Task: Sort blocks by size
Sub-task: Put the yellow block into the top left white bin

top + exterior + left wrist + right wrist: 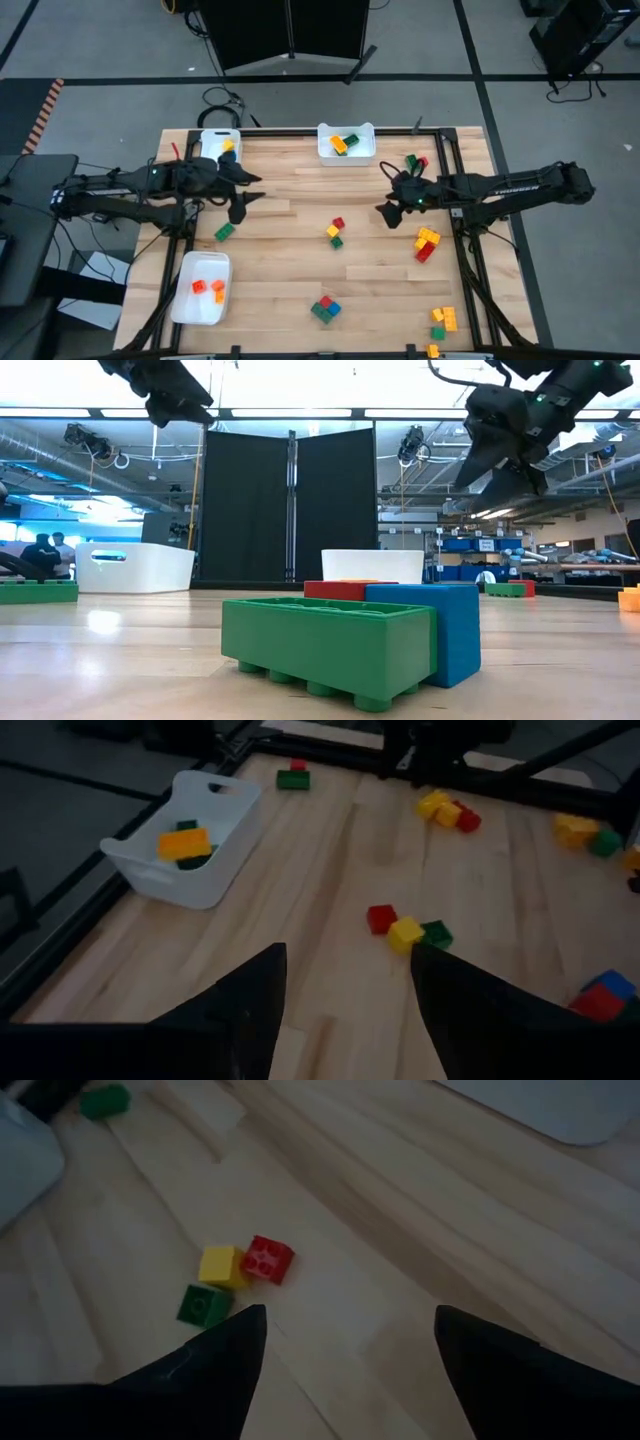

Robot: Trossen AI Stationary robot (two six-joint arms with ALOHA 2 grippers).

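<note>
The blocks lie scattered on the wooden table. A red, yellow and green trio (335, 232) sits at mid-table, also seen in the left wrist view (405, 928) and the right wrist view (235, 1275). A single green block (224, 232) lies toward the left. My left gripper (238, 210) hangs open above the table's left part, its fingers (250, 1010) with nothing between them. My right gripper (386, 214) hangs open right of the trio and above the table, also with nothing between its fingers (225, 1355).
White trays stand at far left (218, 143), far middle (346, 142) and near left (202, 287), each holding a few blocks. A green, red and blue cluster (325, 309) lies near the front edge. Yellow and red blocks (427, 245) and others (441, 320) lie at the right.
</note>
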